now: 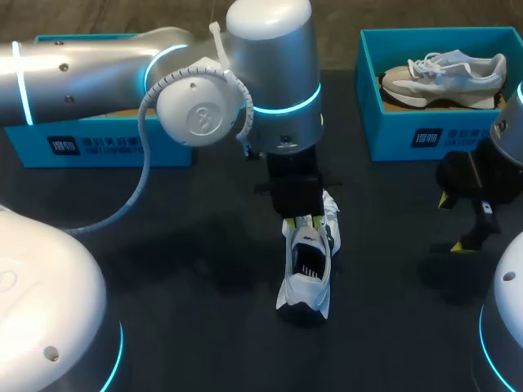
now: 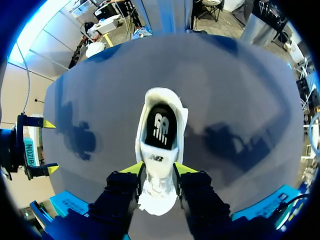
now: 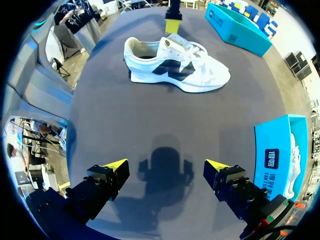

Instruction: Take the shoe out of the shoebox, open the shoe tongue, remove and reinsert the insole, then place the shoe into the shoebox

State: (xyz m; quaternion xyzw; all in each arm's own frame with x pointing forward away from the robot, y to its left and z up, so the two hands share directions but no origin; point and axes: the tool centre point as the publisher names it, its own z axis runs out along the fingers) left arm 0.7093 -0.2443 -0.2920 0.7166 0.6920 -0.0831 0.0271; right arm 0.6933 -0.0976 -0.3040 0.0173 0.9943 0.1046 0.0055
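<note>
Silver-white left arm (image 1: 90,69) with glowing cyan rings (image 1: 286,104) and a white ribbed cable (image 1: 145,175); left end effector (image 2: 159,168) and right end effector (image 3: 165,165) black, yellow-tipped.

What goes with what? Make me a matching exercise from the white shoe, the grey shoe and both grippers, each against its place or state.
Things:
1. white shoe
2. grey shoe
3. left gripper
4. right gripper

Places or states:
A. lying in the blue shoebox
B. fingers apart, over bare table
C. on the table, outside any box
D. fingers closed on the white shoe

Pairs: 1-C, 2-A, 3-D, 4-B.
</note>
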